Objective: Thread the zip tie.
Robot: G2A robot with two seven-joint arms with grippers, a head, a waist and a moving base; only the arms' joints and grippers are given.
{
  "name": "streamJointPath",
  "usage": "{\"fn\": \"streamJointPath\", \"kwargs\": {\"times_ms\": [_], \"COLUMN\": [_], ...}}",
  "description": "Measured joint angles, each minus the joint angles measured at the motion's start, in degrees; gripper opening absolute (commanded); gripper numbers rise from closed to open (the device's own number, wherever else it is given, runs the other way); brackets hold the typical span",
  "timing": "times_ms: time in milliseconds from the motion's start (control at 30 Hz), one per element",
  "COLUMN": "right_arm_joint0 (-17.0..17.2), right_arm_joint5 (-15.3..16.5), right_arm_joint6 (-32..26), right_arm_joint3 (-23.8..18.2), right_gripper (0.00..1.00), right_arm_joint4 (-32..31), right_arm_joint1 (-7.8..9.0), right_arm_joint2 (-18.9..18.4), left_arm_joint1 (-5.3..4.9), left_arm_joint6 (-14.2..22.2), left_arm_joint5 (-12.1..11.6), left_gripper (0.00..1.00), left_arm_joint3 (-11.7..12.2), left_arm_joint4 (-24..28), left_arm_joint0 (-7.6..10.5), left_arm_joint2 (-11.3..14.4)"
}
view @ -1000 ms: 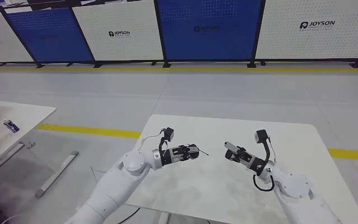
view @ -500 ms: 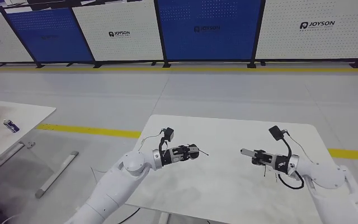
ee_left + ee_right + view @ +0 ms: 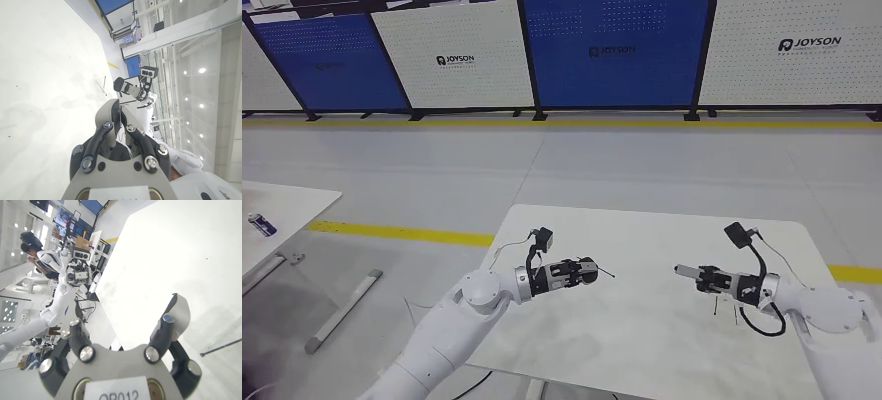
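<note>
Threading looks barely begun: the left pincer [image 3: 118, 109] clenches a thin black plastic zip tie [image 3: 120, 119] above the white desk [image 3: 627, 335], while the right pincer [image 3: 683, 270] hangs released and likely must next grasp the tie's free tail precisely.

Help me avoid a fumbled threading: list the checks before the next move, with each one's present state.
1. Left gripper shut on the zip tie: ok.
2. Tie's end sticking out toward the right arm: ok.
3. Right gripper open: ok.
4. Right gripper at the tie's free end: not ok, apart from it.
5. Spare ties lying on the table, apart from both grippers: ok.
6. Which end sticks out, head or tail: cannot tell.
</note>
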State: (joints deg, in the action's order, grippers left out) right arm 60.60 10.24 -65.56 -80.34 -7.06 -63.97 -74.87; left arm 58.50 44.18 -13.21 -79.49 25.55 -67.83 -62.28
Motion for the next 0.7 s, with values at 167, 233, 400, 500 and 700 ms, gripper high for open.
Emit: {"fn": "streamJointPath", "kwargs": {"times_ms": [167,233,400,500,700], "right_arm_joint0": [-2.76,-4.32,-8.37,-10.47,-10.28], "right_arm_joint5": [2.44,3.38,4.69,1.24,2.15], "right_arm_joint6": [-10.99,-14.02,-14.07,-14.07,-14.08], "right_arm_joint3": [1.36,2.57,6.49,8.69,8.50], "right_gripper": [1.00,1.00,1.00,1.00,1.00], "right_arm_joint4": [-3.30,-3.75,-5.45,-6.53,-6.46], "right_arm_joint1": [1.72,2.15,3.86,4.31,4.27], "right_arm_joint2": [-2.89,-2.68,3.21,5.33,5.16], "left_arm_joint1": [0.00,0.00,0.00,0.00,0.00], "left_arm_joint6": [0.00,0.00,0.00,0.00,0.00], "left_arm_joint5": [0.00,0.00,0.00,0.00,0.00], "left_gripper": [0.00,0.00,0.00,0.00,0.00], "left_arm_joint3": [0.00,0.00,0.00,0.00,0.00], "left_arm_joint4": [0.00,0.00,0.00,0.00,0.00], "left_arm_joint0": [0.00,0.00,0.00,0.00,0.00], "left_arm_joint2": [0.00,0.00,0.00,0.00,0.00]}}
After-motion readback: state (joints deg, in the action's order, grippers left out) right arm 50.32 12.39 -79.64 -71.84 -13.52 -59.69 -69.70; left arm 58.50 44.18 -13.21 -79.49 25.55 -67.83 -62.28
